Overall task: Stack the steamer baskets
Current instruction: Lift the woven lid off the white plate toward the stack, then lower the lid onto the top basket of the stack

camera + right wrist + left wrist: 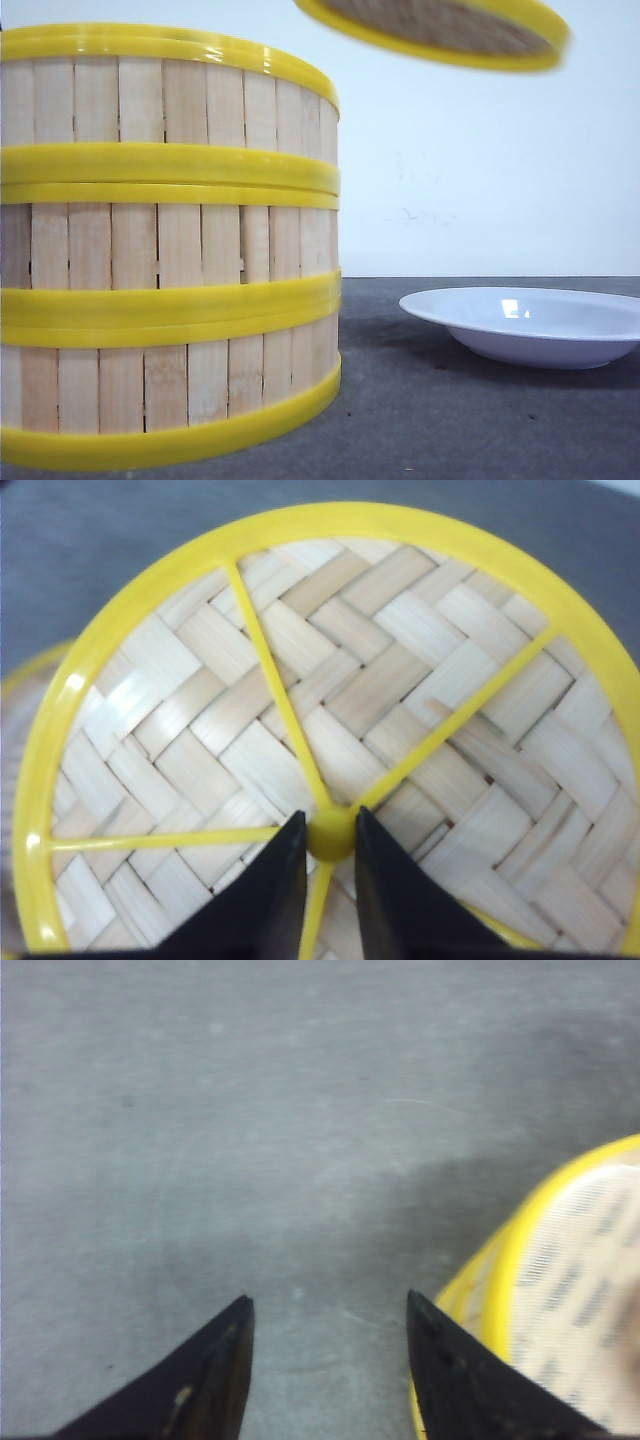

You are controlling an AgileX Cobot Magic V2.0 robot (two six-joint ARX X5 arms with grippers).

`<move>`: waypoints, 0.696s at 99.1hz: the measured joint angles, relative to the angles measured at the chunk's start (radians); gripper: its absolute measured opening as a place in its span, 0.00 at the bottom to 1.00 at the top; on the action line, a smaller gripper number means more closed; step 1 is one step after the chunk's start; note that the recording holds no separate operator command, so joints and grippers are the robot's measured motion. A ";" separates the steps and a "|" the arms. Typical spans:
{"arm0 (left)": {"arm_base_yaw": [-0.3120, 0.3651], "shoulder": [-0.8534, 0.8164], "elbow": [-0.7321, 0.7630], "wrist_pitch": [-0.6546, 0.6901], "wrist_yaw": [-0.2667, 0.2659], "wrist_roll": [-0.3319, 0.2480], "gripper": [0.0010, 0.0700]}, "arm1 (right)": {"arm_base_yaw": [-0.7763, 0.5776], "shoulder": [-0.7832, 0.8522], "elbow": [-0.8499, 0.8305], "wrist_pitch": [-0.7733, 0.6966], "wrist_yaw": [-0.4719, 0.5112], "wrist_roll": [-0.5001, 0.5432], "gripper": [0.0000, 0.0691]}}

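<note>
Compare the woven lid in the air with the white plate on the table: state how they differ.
The woven lid hangs in the air, tilted, above the table; the white plate rests flat on the grey table. The lid is woven light strips with a yellow rim and spokes; the plate is plain glossy white. The right gripper is shut on the lid's knob; nothing touches the plate. Both are round and shallow.

Steamer baskets (170, 250): matt pale wood slats between glossy smooth yellow plastic rims; lid (330, 730): woven light strips with slight sheen, yellow plastic ribs; plate (530, 325): glossy white; counter (450, 420): matt dark grey, finely rough.
</note>
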 joint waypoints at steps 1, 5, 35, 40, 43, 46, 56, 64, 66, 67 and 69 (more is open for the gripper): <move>0.001 0.000 0.000 0.001 -0.001 0.000 0.39 | 0.007 0.004 0.008 -0.003 0.000 0.000 0.07; 0.005 0.000 0.000 0.005 -0.001 0.000 0.39 | 0.037 0.021 0.034 -0.013 0.000 0.000 0.07; 0.018 0.000 0.000 0.010 -0.002 0.000 0.39 | 0.245 0.205 0.163 -0.055 0.002 -0.006 0.07; 0.018 0.000 0.000 0.010 -0.002 0.000 0.39 | 0.268 0.233 0.182 -0.055 0.005 -0.008 0.07; 0.018 0.000 0.000 0.010 -0.001 0.000 0.39 | 0.281 0.249 0.195 -0.057 0.007 -0.010 0.07; 0.018 0.000 0.000 0.011 -0.002 0.000 0.39 | 0.293 0.265 0.211 -0.061 0.008 -0.015 0.07; 0.018 0.000 0.000 0.011 -0.002 0.000 0.39 | 0.327 0.312 0.251 -0.076 0.009 -0.027 0.07; 0.018 0.000 0.000 0.011 -0.002 0.000 0.39 | 0.351 0.344 0.275 -0.085 0.012 -0.034 0.07; 0.018 0.000 0.000 0.011 -0.001 0.000 0.39 | 0.355 0.349 0.279 -0.085 0.012 -0.035 0.07; 0.018 0.000 0.000 0.011 -0.001 0.000 0.39 | 0.357 0.353 0.280 -0.085 0.013 -0.037 0.07; 0.018 0.000 0.000 0.011 -0.002 0.000 0.39 | 0.361 0.357 0.283 -0.084 0.014 -0.039 0.07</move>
